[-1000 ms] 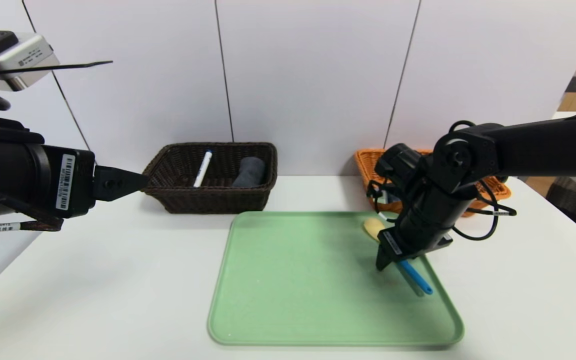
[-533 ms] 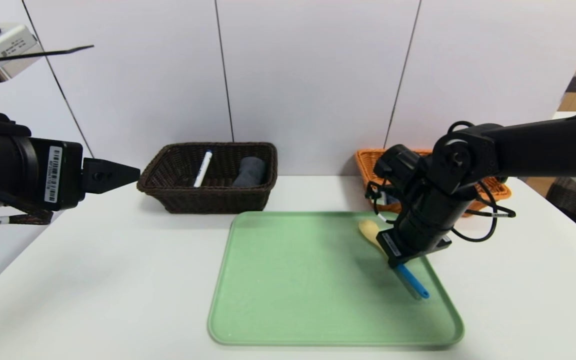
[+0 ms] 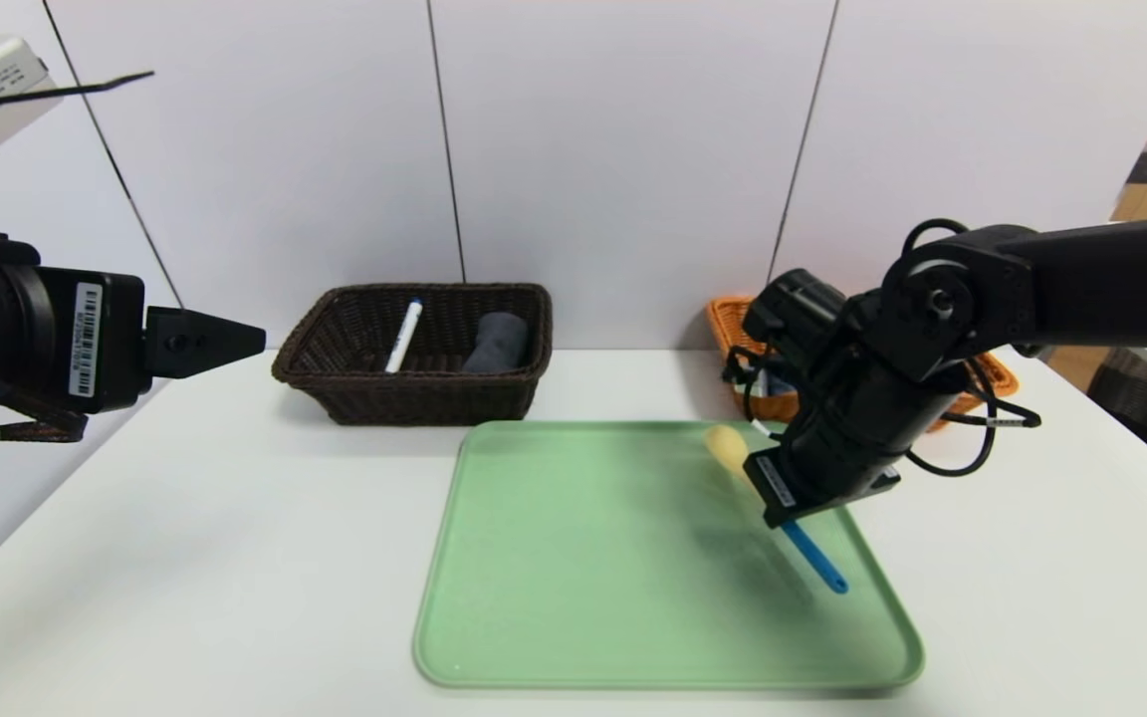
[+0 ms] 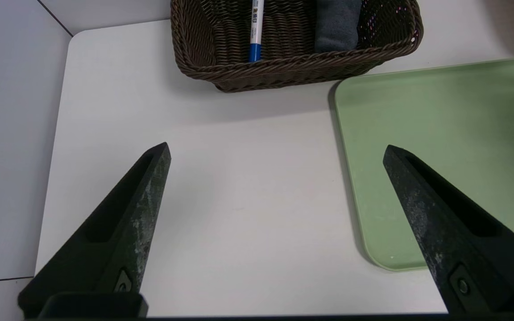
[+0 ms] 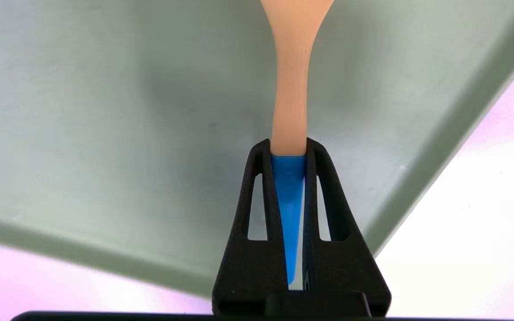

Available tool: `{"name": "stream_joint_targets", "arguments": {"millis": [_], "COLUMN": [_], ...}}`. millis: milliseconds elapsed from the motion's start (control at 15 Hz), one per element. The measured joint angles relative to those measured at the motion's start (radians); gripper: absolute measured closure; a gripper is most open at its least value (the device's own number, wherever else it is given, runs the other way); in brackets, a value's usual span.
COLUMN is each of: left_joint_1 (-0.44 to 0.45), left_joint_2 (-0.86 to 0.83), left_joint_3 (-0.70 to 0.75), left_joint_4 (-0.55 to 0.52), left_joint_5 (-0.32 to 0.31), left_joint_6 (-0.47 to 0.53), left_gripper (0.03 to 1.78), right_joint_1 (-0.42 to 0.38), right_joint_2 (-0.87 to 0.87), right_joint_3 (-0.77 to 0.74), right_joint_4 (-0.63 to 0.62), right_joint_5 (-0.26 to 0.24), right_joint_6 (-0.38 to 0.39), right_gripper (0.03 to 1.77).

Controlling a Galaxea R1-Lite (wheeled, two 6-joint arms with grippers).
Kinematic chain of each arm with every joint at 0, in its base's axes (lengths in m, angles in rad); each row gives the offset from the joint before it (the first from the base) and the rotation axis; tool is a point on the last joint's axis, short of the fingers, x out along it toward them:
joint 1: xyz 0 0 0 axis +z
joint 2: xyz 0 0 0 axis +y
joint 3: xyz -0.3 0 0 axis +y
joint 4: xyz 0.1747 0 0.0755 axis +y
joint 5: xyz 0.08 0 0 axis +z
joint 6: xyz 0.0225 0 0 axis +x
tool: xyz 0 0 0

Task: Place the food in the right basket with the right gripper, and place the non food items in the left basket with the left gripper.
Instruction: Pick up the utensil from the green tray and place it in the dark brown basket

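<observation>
My right gripper (image 3: 771, 510) (image 5: 288, 148) is shut on the wooden spoon (image 3: 726, 445) (image 5: 291, 89), pinching it where the pale wood meets the blue handle. It holds the spoon tilted just above the right side of the green tray (image 3: 554, 568). My left gripper (image 3: 240, 340) (image 4: 276, 151) hangs open and empty over the table, left of the dark brown basket (image 3: 414, 400) (image 4: 283, 73). That basket holds the white marker (image 3: 402, 337) (image 4: 255, 26) and the rolled grey towel (image 3: 496, 344) (image 4: 335, 22). The orange-tan basket (image 3: 730, 321) is mostly hidden behind my right arm. No lime shows.
The green tray (image 4: 440, 133) (image 5: 105, 111) lies at the table's middle front, bare apart from the spoon above it. White wall panels stand right behind both baskets. The table's left edge (image 4: 60, 133) is near my left gripper.
My right gripper has risen and shifted slightly left, lifting the spoon off the tray. My left arm has barely moved, staying left of the dark basket.
</observation>
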Motion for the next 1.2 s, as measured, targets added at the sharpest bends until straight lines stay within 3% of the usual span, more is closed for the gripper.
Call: {"name": "stream_joint_targets", "arguments": {"millis": [200,467,733,933,1200], "left_joint_1": [0.000,0.000,0.002,0.019,0.029], "left_joint_2": [-0.005,-0.017,-0.031,-0.045,-0.057], "left_joint_3": [0.004,0.029,0.074,0.116,0.138], "left_joint_4": [0.000,0.000,0.001,0.001,0.002], "left_joint_5": [-0.001,0.000,0.004,0.001,0.002], "left_joint_6": [-0.001,-0.003,-0.003,-0.003,-0.001], "left_gripper": [0.12,0.12,0.12,0.12,0.12], "right_joint_1": [0.087,0.205,0.249,0.262,0.278], "right_joint_2": [-0.068,-0.109,-0.048,0.060,0.191], "right_joint_3": [-0.026,-0.094,-0.167,-0.252,-0.378], "right_joint_4": [-0.070,-0.330,-0.671,-0.973,-1.093], "right_joint_5": [0.007,-0.011,-0.102,-0.174,-0.201], "right_joint_6": [0.018,0.087,0.109,0.084,0.029], "right_gripper": [1.65,1.65,1.65,1.65,1.65]}}
